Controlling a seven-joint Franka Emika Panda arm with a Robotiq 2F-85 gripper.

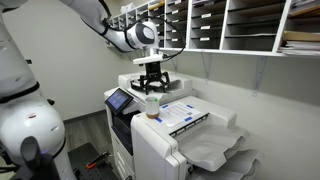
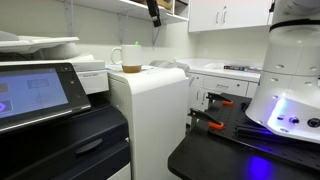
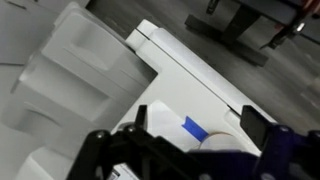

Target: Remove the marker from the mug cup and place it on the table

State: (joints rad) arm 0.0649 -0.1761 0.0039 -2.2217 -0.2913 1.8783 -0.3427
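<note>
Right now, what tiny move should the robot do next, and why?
Probably lower slowly toward the cup. The gripper hangs open roughly above it, well apart from it and holding nothing. I can't make out the marker in these pictures, so it should go gently.

Mug cup (image 1: 152, 104): small, pale white top, tan-brown lower part, upright with the mouth up. It stands on the table (image 1: 172, 100), the flat white copier top, near its 9 o'clock edge. In an exterior view the mug cup (image 2: 131, 58) has its handle at 9 o'clock.
</note>
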